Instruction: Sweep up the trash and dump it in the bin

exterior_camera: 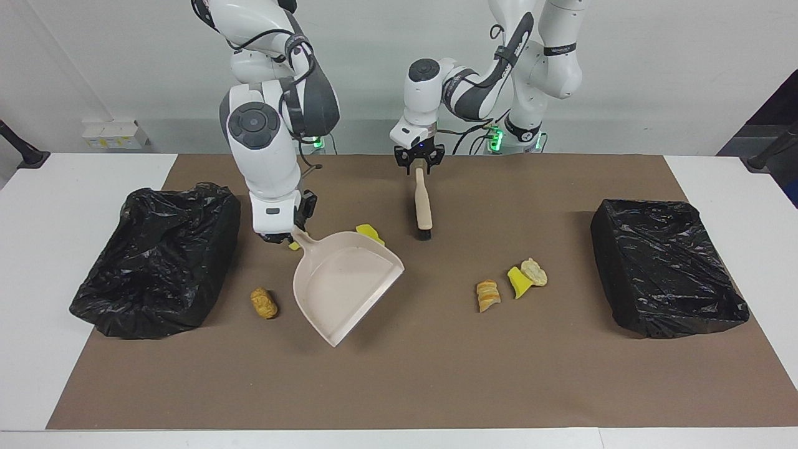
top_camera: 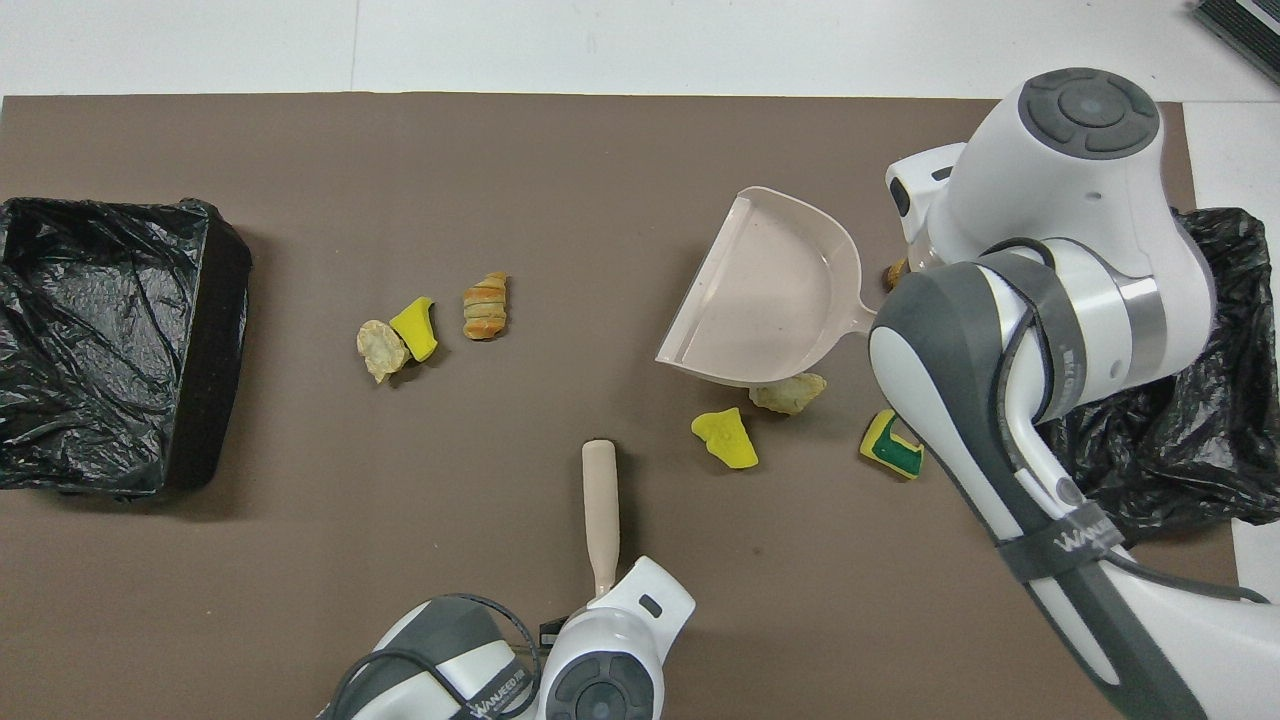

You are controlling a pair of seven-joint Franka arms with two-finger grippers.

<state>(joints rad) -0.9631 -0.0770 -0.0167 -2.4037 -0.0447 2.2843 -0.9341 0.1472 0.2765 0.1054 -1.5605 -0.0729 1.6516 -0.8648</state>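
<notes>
So the wide brown paper mat is covering most of the white table, and I'm holding the beige plastic dustpan, which is tilting over the mat's middle. A box lined with a crumpled black bag is sitting toward the right arm's end, and a second black-lined bin is sitting well apart from the dustpan toward the left arm's end. The right gripper is pinching the dustpan's handle, fingers pressed together on it. The left gripper is clamping the top of a beige wooden-handled brush, which is lying a little way from the dustpan, bristles just about on the mat. The trash is lying scattered: a golden-brown bread chunk beside the dustpan toward the right arm's end, a yellow foam bit and a pale bread piece peeking out at its robot-side edge, a green-and-yellow sponge near the handle, and a cluster of ridged bread, yellow foam wedge and pale crust toward the left arm's end.
</notes>
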